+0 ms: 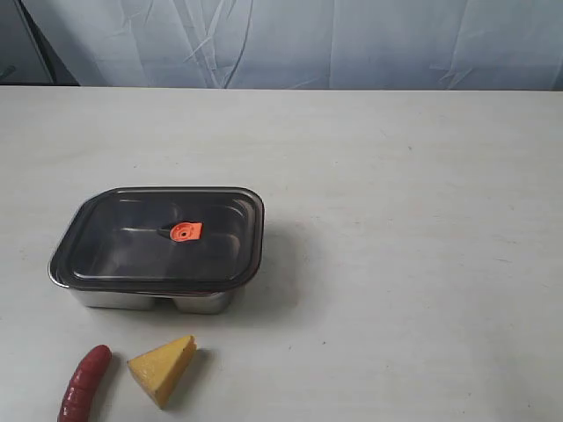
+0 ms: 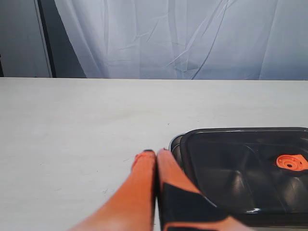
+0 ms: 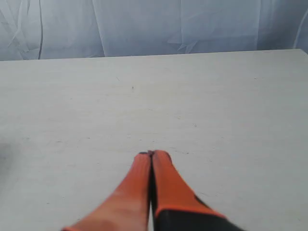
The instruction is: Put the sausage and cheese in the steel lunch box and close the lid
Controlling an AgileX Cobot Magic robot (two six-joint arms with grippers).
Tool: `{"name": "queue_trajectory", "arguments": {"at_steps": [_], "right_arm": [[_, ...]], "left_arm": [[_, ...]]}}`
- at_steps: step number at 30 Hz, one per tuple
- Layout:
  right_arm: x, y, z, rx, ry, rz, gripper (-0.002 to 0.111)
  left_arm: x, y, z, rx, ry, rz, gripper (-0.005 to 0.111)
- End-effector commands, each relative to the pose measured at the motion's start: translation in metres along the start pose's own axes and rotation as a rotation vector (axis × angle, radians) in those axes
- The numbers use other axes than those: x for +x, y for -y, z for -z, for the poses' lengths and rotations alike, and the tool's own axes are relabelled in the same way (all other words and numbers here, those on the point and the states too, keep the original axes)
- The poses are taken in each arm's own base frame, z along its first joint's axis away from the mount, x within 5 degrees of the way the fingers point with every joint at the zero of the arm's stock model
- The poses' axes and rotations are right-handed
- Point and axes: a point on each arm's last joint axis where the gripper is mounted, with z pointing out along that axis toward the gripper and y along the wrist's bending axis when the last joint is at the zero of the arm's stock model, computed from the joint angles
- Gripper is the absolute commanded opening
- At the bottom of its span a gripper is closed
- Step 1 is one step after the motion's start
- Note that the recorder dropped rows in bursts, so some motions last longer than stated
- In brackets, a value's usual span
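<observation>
White table [image 1: 422,264] fills the outside view, with a pale curtain [image 1: 352,44] behind it. On the left sits the steel lunch box [image 1: 132,301], and the dark lid [image 1: 132,255] with its orange tab [image 1: 186,231] lies on top. The sausage [image 1: 85,382] and the cheese [image 1: 164,367] lie side by side on the table in front of the box, not inside it. From the left wrist, the left gripper [image 2: 156,152] is pressed tight together, holding nothing, its tips just beside a corner of the box. From the right wrist, the right gripper [image 3: 152,153] is squeezed closed too, holding nothing, over plain table.
</observation>
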Motion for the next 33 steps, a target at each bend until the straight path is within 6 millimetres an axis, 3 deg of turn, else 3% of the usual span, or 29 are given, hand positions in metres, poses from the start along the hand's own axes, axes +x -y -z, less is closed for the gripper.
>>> {"name": "queue_trajectory", "arguments": {"at_steps": [1,18,28,33], "right_arm": [[0.001,0.000,0.000,0.004,0.011,-0.002,0.000],[-0.004,-0.001,0.000,-0.026,0.056,0.005,0.000],[-0.052,-0.001,0.017,-0.029,0.630,-0.028,0.000],[-0.068,0.001,0.032,-0.082,0.866,-0.175,0.000]], "left_arm": [[0.001,0.000,0.000,0.003,0.008,0.011,0.000],[0.001,0.000,0.000,0.003,0.008,0.011,0.000],[0.001,0.000,0.000,0.006,0.007,0.010,0.000],[0.001,0.000,0.000,0.009,0.007,0.010,0.000]]}}
